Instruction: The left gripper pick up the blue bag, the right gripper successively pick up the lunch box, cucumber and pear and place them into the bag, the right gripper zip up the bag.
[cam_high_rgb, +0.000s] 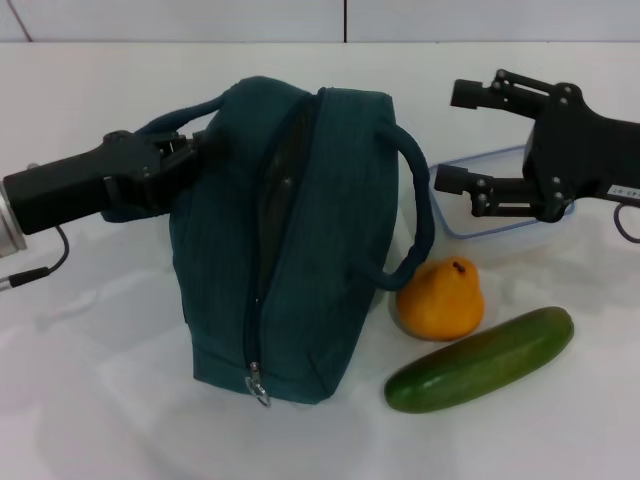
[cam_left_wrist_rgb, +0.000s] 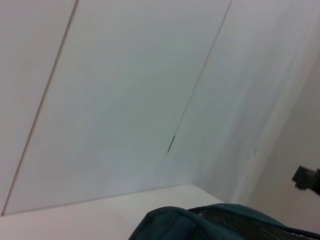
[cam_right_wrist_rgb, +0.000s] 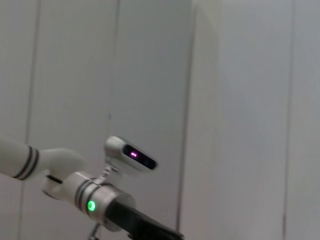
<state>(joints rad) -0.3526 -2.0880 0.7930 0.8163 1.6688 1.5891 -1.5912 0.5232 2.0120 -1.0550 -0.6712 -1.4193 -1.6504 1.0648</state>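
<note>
In the head view, the blue bag (cam_high_rgb: 290, 240) stands upright on the white table (cam_high_rgb: 120, 420), its zipper slit partly open at the top. The left gripper (cam_high_rgb: 185, 150) reaches in level from the left side and is closed on the bag's left side, probably to keep the bag steady and its mouth reachable for loading. The right gripper (cam_high_rgb: 455, 135) hangs above the lunch box (cam_high_rgb: 455, 215), its two fingers spread wide apart, one over the other, the wrist turned sideways; this seems a preparation to take the box first. The pear (cam_high_rgb: 442, 298) lies just beside the bag's front handle, and the cucumber (cam_high_rgb: 482, 360) lies near it, closer to the robot.

In the left wrist view, only the top of the blue bag (cam_left_wrist_rgb: 200, 225) is visible under a pale wall; the arm's own fingers do not appear.

In the right wrist view, the left arm (cam_right_wrist_rgb: 85, 197) is seen far off with a green light, in front of wall panels; no task object shows there.
</note>
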